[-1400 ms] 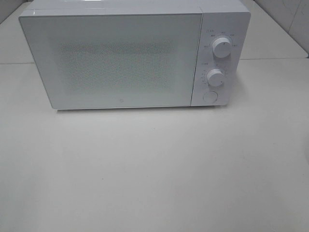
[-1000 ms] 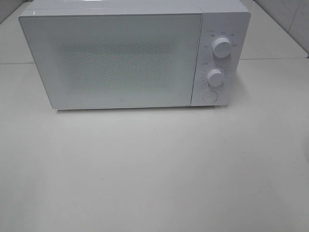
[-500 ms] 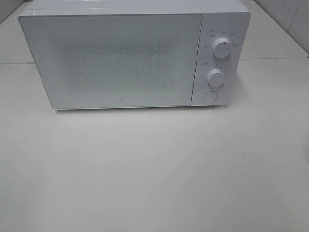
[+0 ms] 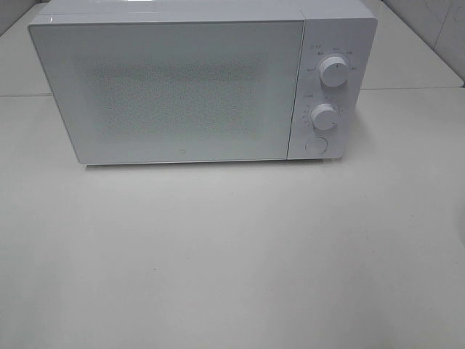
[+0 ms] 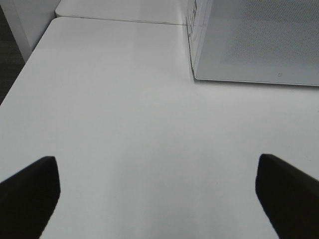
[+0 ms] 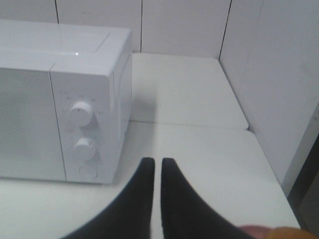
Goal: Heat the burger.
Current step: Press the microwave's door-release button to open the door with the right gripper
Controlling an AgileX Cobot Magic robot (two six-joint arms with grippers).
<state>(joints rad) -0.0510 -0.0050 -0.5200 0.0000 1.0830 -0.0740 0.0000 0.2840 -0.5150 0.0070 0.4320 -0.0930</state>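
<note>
1. White plastic is covering the whole microwave, which is sitting at the back of the pale tabletop with its door lying fully shut.
2. Two round dials are standing one above the other on the panel right of the door: the upper knob and the lower knob, with a round button sitting beneath them.
3. The left claw is hanging over bare tabletop before the microwave's left front corner, its dark fingers spreading wide and gripping nothing.
4. The right claw is hanging off the microwave's right side, its fingers pressing almost together with only a slit between them and nothing in it.
5. An orange-brown sliver, possibly the burger, is peeking in at the edge of the right wrist view close to the right claw; it is too cropped to be sure.
</note>
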